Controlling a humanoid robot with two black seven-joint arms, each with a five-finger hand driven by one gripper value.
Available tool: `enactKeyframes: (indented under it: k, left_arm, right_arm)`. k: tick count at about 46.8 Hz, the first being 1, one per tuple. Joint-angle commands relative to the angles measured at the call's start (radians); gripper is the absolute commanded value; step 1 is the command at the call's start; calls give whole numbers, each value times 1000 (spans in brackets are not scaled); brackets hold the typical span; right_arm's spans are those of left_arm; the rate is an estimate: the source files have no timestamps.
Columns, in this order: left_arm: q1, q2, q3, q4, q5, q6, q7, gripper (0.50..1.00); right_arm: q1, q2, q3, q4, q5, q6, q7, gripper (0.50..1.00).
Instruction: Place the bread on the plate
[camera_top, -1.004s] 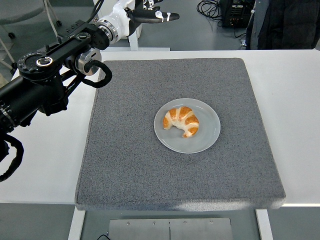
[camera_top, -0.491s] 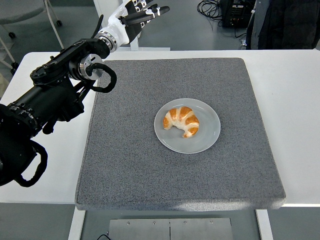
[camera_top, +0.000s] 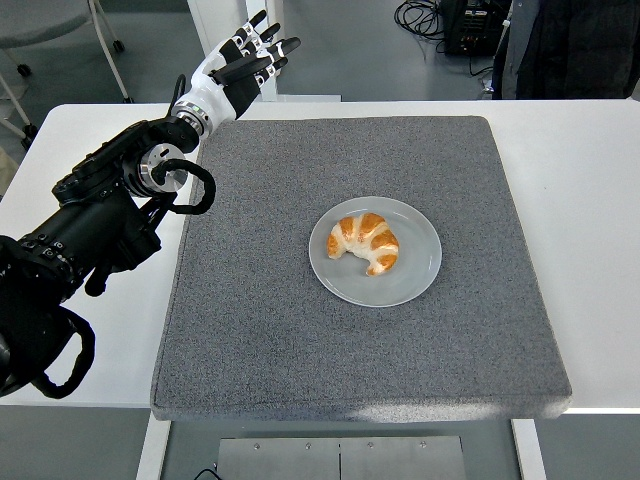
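One croissant (camera_top: 364, 242) already lies on the plate (camera_top: 415, 280); the left hand (camera_top: 240, 62), fingers spread and empty, has swung lower toward the desk's far-left corner, so the task looks finished.

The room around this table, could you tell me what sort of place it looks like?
Probably a robotics lab: a grey mat covers the white table, cables lie on the bare floor, and some dark cloth is nearby.

Single view only, head camera. Mounted high on the robot's side, facing forward and down toward 12 o'clock. White table (camera_top: 590, 200) fills most of the frame, near edge at 6 o'clock, floor beyond at 12. Medium distance: the whole grey mat (camera_top: 300, 330) fits. No second view to overlap with.
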Motion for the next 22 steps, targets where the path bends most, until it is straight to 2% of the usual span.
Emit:
enactKeyframes:
  k: [1,22]
  left_arm:
    - [6,0,-11,11,0,0,0,981]
    - [6,0,-2,19,0,0,-6,983]
  right_arm:
    - [-1,0,0,0,-1,0,0,1000]
    - [10,0,-5,12,-1,6,0,1000]
